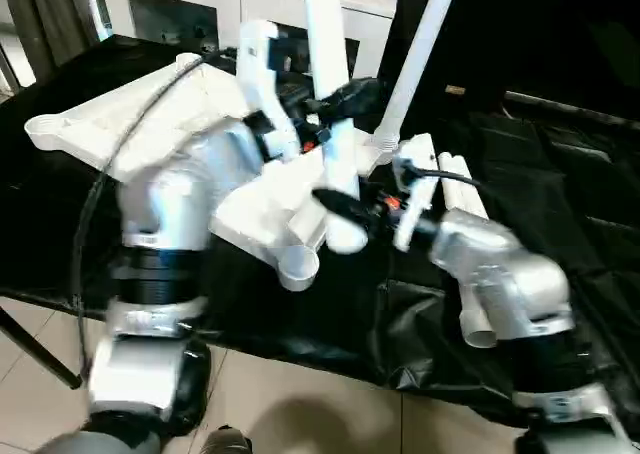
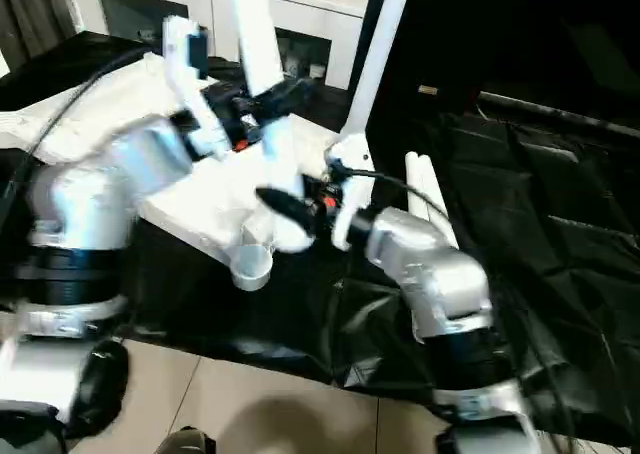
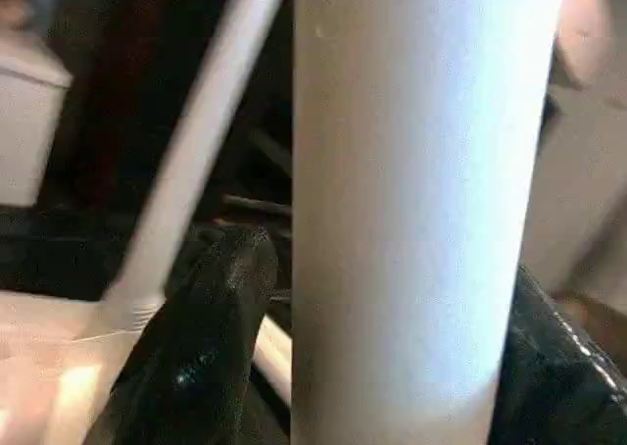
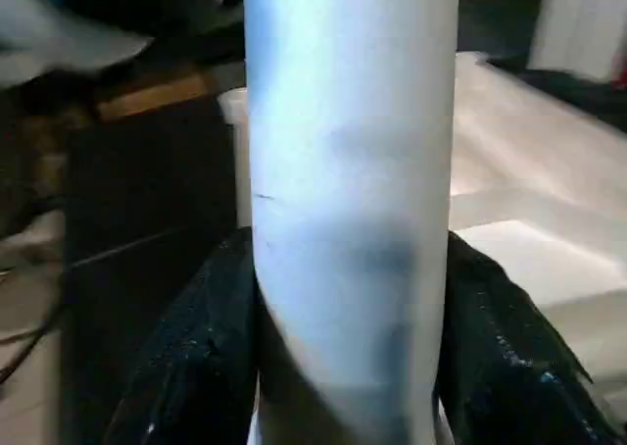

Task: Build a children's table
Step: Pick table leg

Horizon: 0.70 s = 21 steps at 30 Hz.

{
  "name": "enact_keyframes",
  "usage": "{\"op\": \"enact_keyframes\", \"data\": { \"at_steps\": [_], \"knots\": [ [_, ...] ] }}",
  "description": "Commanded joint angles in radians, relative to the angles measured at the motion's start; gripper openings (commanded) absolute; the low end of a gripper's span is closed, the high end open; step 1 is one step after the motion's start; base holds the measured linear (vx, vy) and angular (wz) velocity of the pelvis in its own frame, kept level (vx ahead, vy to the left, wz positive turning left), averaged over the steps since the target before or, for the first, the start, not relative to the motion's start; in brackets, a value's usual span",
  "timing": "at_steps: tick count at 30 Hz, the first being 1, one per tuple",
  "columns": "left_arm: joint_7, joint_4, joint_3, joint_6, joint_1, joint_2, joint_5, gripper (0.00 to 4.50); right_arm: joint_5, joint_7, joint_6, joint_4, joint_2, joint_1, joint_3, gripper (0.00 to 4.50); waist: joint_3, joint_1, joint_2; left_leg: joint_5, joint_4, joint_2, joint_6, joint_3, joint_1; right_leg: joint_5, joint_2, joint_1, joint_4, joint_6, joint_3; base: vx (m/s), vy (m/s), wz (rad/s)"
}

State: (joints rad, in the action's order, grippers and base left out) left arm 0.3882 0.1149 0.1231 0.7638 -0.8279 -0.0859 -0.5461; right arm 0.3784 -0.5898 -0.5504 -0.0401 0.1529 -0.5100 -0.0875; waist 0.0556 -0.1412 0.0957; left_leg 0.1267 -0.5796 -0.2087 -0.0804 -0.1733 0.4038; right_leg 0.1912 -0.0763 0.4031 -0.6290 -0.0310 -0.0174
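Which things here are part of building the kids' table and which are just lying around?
Part of the job:
- tabletop, underside up
- leg in both grippers
- leg already standing in a corner socket
- spare legs on the cloth

Just around:
- black cloth
- white cabinet behind

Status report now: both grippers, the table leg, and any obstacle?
Left gripper and right gripper both around one upright leg. Second leg stands in the tabletop. Two spare legs lie beside; no obstacle seen.
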Motion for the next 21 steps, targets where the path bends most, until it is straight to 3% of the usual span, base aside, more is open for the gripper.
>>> {"op": "enact_keyframes", "data": {
  "at_steps": [1,6,7,15,18,19,21],
  "knots": [
    [-0.087,0.005,-0.015,-0.011,0.023,0.033,0.043,2.85,-0.051,0.088,0.038,0.01,-0.014,-0.035,0.006,1.93,-0.073,0.006,0.0,0.217,0.06,-0.006,-0.072,-0.004,-0.029,0.136,-0.037,-0.038,0.071,0.111,0.014,0.0,0.0,0.0],
    [-0.147,0.011,-0.024,-0.048,0.027,0.062,0.088,2.85,-0.094,0.125,0.06,-0.003,-0.021,-0.044,-0.018,1.93,-0.072,0.01,0.003,0.227,0.059,-0.007,-0.067,-0.004,-0.031,0.154,-0.036,-0.037,0.075,0.084,0.015,0.0,0.0,0.0],
    [-0.178,0.02,-0.025,-0.068,0.026,0.071,0.111,2.68,-0.096,0.128,0.061,-0.004,-0.029,-0.045,-0.02,1.93,-0.071,0.011,0.007,0.228,0.06,-0.007,-0.066,-0.004,-0.03,0.157,-0.036,-0.037,0.076,0.08,0.015,0.0,0.0,0.0],
    [-0.217,0.016,0.021,-0.086,0.025,0.087,0.095,2.03,-0.116,0.133,0.08,0.002,-0.045,-0.054,-0.04,1.93,-0.071,0.012,0.012,0.24,0.059,-0.007,-0.062,-0.004,-0.032,0.144,-0.035,-0.035,0.075,0.085,0.015,0.0,0.0,0.0],
    [-0.187,0.009,0.024,-0.103,0.024,0.076,0.085,1.93,-0.115,0.105,0.095,0.007,-0.042,-0.054,-0.051,1.93,-0.07,0.012,0.008,0.253,0.061,-0.008,-0.071,-0.002,-0.033,0.153,-0.035,-0.033,0.075,0.083,0.015,0.0,0.0,0.0],
    [-0.183,0.008,0.024,-0.103,0.024,0.076,0.083,1.91,-0.113,0.1,0.095,0.007,-0.041,-0.054,-0.052,2.49,-0.071,0.012,0.01,0.255,0.06,-0.008,-0.073,-0.002,-0.034,0.148,-0.035,-0.034,0.075,0.083,0.014,0.0,0.0,0.0],
    [-0.134,-0.003,0.012,-0.094,0.025,0.061,0.066,1.91,-0.081,0.054,0.074,0.018,-0.032,-0.049,-0.048,2.49,-0.071,0.012,0.011,0.257,0.059,-0.007,-0.07,-0.003,-0.035,0.145,-0.034,-0.034,0.075,0.084,0.014,0.0,0.0,0.0]
  ]
}}
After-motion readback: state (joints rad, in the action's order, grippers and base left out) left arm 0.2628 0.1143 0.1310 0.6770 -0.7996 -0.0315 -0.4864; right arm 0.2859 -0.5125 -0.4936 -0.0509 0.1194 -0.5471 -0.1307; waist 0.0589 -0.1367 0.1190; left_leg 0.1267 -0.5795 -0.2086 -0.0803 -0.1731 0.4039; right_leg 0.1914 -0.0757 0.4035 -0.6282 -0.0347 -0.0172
